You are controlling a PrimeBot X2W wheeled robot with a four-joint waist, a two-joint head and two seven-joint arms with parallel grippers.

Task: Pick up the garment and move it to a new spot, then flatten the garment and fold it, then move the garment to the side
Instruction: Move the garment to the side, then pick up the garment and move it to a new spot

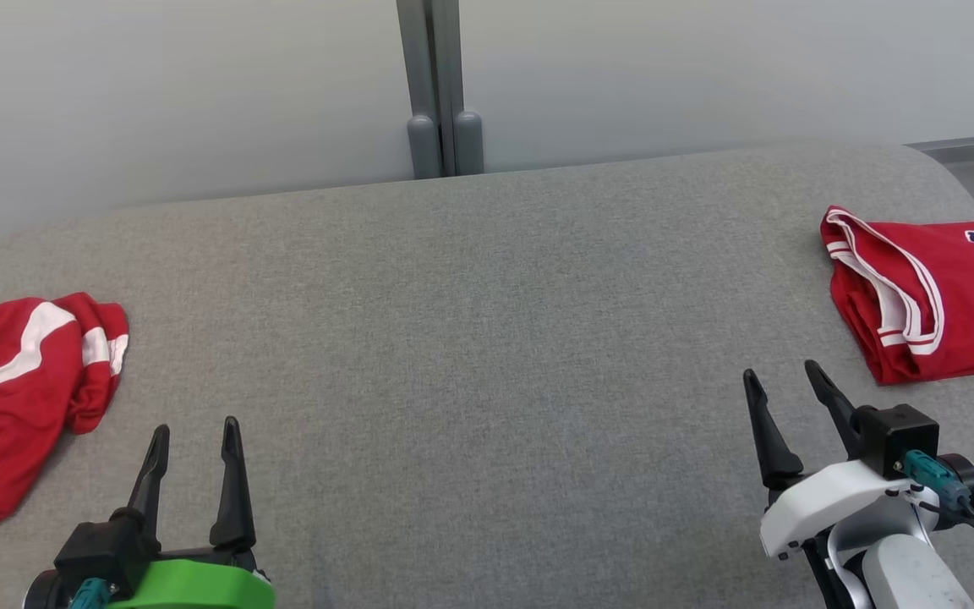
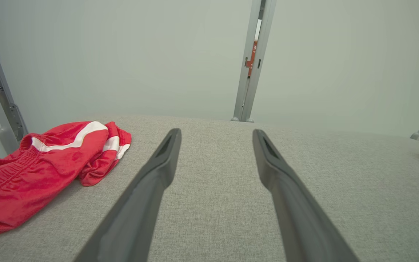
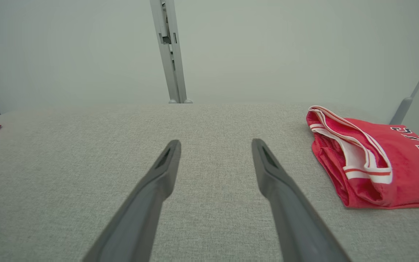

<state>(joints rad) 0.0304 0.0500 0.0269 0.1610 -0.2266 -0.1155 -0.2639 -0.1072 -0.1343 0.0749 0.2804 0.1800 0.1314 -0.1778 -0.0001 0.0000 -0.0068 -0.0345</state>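
- The grey padded bench (image 1: 487,338) has two red pieces on it, well apart.
- The crumpled red shorts (image 1: 13,406) with white stripes are bunched up at the bench's left edge, not flattened at all.
- The red jersey (image 1: 935,296) is neatly folded at the right edge, white-trimmed opening facing the middle and dark lettering on top.
- The left gripper (image 1: 196,425) is near the front edge, just beside the shorts, fingers spread apart and holding nothing.
- Same deal for the right gripper (image 1: 781,370): fingers apart, empty, near the jersey's front corner but not touching.
- Behind the back edge there's a pale wall (image 1: 199,85) with a grey post (image 1: 440,85).
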